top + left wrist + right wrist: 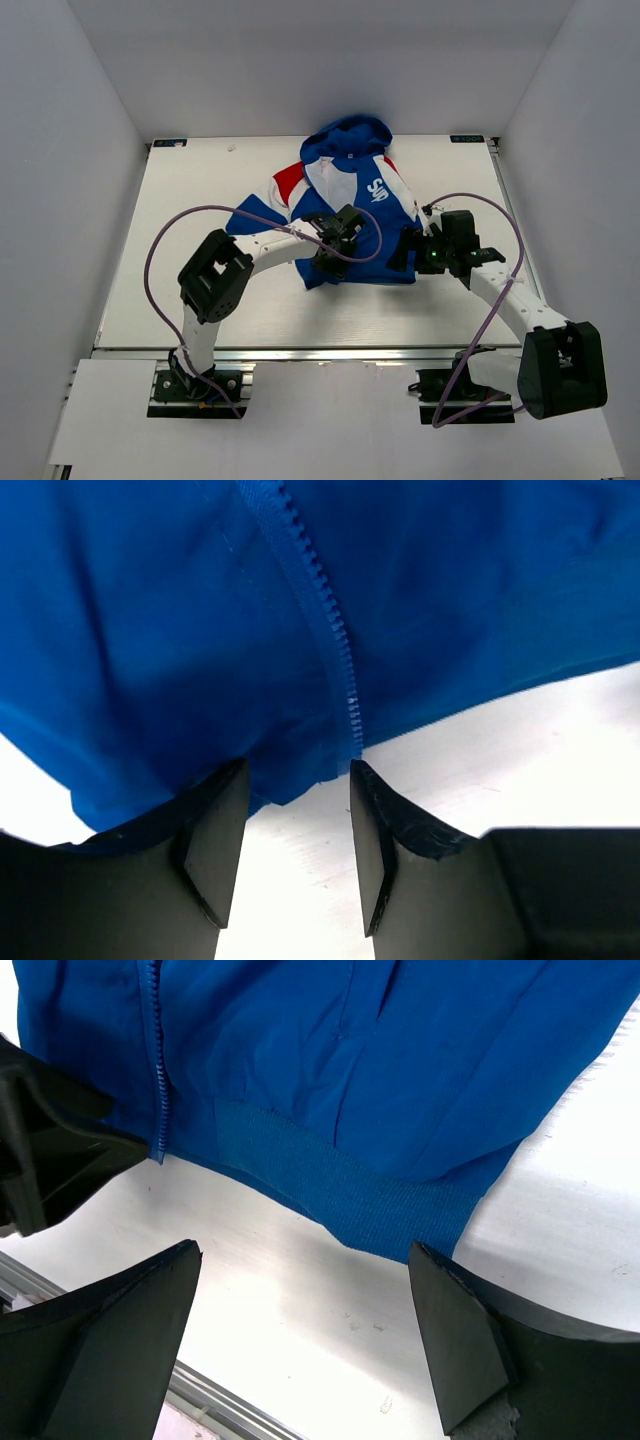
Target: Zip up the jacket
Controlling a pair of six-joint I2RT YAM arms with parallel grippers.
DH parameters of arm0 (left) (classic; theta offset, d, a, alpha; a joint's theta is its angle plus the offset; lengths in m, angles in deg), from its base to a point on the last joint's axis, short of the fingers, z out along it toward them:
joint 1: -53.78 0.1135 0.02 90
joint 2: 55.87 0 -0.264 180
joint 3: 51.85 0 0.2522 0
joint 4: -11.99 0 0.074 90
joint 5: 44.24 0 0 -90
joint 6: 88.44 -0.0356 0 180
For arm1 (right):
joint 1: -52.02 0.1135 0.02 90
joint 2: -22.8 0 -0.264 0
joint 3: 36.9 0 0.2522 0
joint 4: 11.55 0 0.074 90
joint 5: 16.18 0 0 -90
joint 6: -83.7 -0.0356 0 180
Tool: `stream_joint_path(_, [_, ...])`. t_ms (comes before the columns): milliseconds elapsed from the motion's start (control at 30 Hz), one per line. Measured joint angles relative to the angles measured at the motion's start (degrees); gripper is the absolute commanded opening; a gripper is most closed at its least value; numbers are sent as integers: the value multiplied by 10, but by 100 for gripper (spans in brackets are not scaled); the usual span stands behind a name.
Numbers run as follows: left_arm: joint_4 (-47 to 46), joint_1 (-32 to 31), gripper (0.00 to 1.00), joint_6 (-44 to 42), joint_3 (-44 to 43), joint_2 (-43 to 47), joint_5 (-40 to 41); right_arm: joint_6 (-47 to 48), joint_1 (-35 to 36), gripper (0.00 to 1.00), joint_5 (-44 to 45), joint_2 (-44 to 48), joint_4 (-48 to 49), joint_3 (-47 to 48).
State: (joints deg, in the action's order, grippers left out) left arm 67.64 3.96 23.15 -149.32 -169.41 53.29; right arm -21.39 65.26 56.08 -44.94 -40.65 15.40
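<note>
Near the table's front edge: left gripper with fingers parted astride the bottom end of the zipper, cloth just reaching between the tips, not pinched. Just beside it: right gripper spread wide, ribbed hem just ahead of its tips. Beyond: jacket flat at the table's middle, front up, white lining showing at the chest, hood at the far edge.
</note>
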Motion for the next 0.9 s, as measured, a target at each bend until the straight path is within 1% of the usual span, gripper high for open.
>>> stream_joint_path(267, [2,1,53,3,8,-20,2,3,0,89,0,-2,0,0])
stream_joint_path(400, [2,1,48,6,8,-20,4,3,0,89,0,-2,0,0])
stream_joint_path(500, [1,1,37,12,8,-21,8,3,0,89,0,-3,0,0])
stream_joint_path(533, [1,1,27,14,8,-21,9,3,0,89,0,-3,0,0])
stream_joint_path(633, [-2,1,9,21,7,-22,13,3,0,89,0,-3,0,0])
stream_joint_path(667, [-1,1,0,23,7,-22,14,3,0,89,0,-4,0,0])
stream_joint_path(900, [-1,4,0,24,5,-22,8,3,0,89,0,-17,1,0])
